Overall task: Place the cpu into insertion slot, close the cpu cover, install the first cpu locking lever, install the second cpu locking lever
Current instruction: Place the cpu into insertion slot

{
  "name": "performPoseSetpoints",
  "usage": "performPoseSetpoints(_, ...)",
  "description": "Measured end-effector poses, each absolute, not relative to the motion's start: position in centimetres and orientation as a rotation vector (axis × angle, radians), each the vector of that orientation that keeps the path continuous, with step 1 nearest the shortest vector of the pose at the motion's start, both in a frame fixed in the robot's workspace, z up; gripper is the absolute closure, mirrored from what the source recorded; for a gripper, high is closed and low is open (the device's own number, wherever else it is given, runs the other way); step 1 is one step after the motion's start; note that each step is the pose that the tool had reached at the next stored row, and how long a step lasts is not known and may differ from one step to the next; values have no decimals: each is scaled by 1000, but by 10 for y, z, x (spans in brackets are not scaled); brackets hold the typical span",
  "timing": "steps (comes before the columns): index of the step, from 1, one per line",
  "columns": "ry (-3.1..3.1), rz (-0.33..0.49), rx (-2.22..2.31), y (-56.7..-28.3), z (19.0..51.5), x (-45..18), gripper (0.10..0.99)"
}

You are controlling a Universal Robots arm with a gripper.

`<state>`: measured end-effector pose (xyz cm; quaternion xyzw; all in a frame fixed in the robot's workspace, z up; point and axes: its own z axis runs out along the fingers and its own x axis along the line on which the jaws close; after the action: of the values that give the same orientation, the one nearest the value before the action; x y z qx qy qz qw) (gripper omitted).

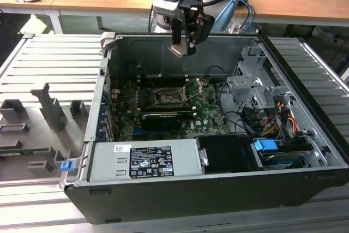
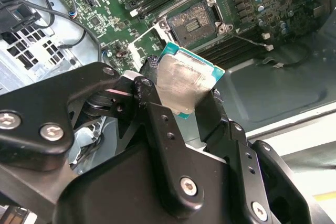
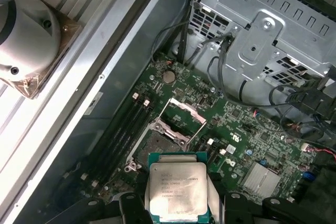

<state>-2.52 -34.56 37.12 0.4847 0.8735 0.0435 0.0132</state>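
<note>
gripper (image 1: 184, 46) pinching cpu (image 2: 184, 85) by its edges, held well above motherboard (image 1: 210, 114). insertion slot (image 3: 156, 148) lies below the gripper, uncovered; cpu cover (image 3: 185, 113) tilted up beside it.

Illegible everywhere: faint rows of print on the metal face of the cpu (image 3: 176, 192), small lettering and marks on the black label (image 1: 150, 162) atop the grey metal box (image 1: 185, 159), white markings across the motherboard (image 3: 239, 129).
</note>
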Motion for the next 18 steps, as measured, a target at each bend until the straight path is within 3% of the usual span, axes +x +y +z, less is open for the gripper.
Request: performPoseSetpoints(18,2681,134,1577,-346,368,-25,557)
